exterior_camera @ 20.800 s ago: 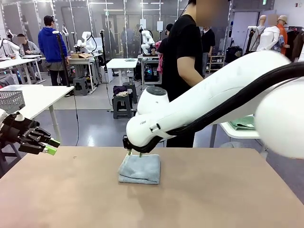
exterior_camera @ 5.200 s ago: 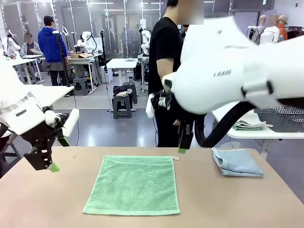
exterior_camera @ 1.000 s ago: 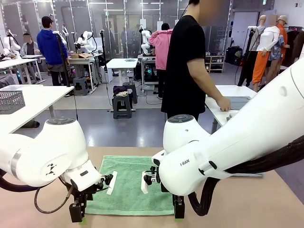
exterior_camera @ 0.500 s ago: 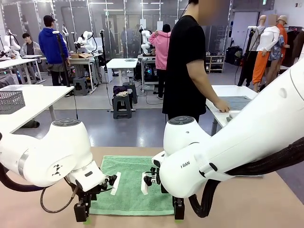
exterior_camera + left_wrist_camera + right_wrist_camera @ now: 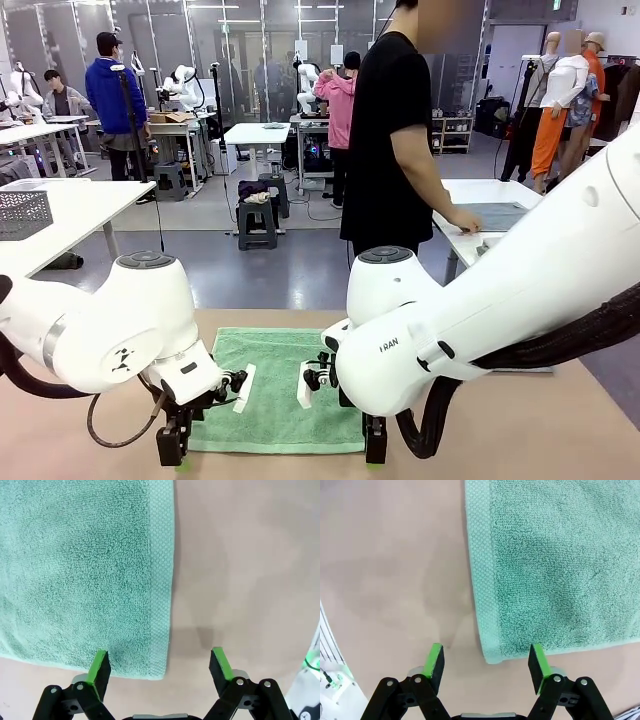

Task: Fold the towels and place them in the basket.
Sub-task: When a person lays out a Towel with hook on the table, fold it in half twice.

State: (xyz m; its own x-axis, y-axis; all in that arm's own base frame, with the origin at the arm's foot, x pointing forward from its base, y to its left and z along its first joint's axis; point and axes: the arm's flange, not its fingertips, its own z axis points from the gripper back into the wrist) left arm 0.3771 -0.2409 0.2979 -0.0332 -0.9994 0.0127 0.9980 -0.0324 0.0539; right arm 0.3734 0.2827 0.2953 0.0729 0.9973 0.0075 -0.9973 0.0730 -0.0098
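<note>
2 arms, front view: both bend low over the near edge of the mint green towel (image 5: 280, 385), which lies flat and unfolded on the tabletop (image 5: 520, 420). The left gripper (image 5: 172, 448) is at the towel's near left corner and the right gripper (image 5: 375, 445) at its near right corner. A person (image 5: 395, 130) stands at the far side with 1 hand (image 5: 466, 222) on a side table (image 5: 510, 190).

Left wrist view: fingers (image 5: 100, 667) spread wide, grasping nothing. 1 pad is over the terry, the other over bare tabletop, with the towel corner between them.

Right wrist view: fingers (image 5: 538, 661) also released and empty, straddling the other corner. Contact with the cloth: cannot tell.
</note>
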